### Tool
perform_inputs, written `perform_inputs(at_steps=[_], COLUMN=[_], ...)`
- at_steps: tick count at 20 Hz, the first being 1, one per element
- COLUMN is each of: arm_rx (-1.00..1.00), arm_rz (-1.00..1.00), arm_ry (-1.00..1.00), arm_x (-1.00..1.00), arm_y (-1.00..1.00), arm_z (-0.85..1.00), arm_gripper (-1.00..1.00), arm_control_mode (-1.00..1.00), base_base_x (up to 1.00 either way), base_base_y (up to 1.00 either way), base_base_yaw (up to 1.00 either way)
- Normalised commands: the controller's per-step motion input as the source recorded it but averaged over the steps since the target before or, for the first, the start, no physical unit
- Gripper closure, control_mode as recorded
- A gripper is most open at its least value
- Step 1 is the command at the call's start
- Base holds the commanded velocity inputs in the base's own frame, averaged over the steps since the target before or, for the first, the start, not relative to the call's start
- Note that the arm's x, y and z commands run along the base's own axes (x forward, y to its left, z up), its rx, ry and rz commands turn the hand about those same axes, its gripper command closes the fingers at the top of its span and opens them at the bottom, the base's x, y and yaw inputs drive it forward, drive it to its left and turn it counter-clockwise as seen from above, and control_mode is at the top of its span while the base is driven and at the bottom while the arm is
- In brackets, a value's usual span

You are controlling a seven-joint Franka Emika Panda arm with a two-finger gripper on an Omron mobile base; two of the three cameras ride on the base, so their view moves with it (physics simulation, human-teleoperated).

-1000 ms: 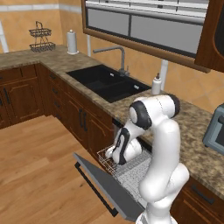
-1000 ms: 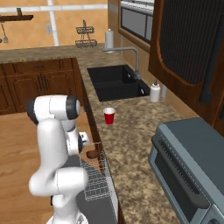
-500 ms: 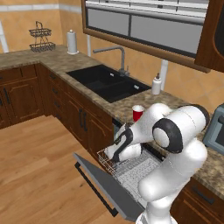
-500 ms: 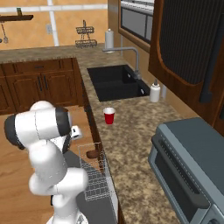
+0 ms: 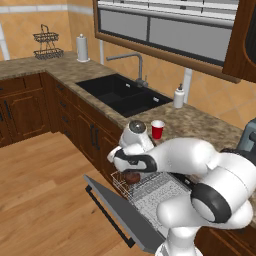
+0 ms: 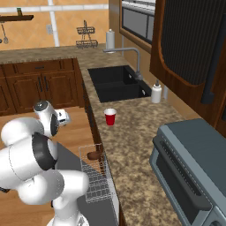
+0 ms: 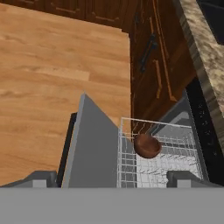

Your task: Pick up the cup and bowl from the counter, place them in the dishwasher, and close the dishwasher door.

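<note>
Roughly half the job looks done. Straight below the gripper point(image 7: 112, 177), the bowl point(image 7: 147, 145) sits in the white wire rack point(image 7: 175, 153) of the dishwasher point(image 5: 150, 195), near the rack's front corner. The fingers point(image 7: 41, 178) stand wide apart with nothing between them, so the hand is released and empty, hovering above the rack and apart from the bowl.

The cup point(image 5: 157, 129) is upright on the counter point(image 6: 132, 132), beyond the gripper and off to the side of the rack, between the dishwasher and the black sink point(image 5: 120, 92). It looks untouched, so it has yet to be picked up and carried down beside the bowl.

Under the gripper too, the dishwasher door point(image 7: 89, 144) lies dropped open, its grey panel stretching out toward the wooden floor point(image 7: 57, 65). Closing it is judged the last step, once the cup is in the rack.
</note>
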Motion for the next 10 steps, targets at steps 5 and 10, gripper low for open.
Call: perform_inputs(at_steps=[5,10], arm_rx=[-0.09,-0.11], arm_rz=[-0.03,-0.13], arm_ry=[0.0,0.03], arm_x=[0.0,0.14], arm_y=[-0.1,-0.62], arm_z=[1.0,0.47], arm_gripper=[-1.0,-1.0], arm_control_mode=[-1.0,-1.0], base_base_x=[0.0,0.0], base_base_y=[0.0,0.0], base_base_yaw=[0.0,0.0])
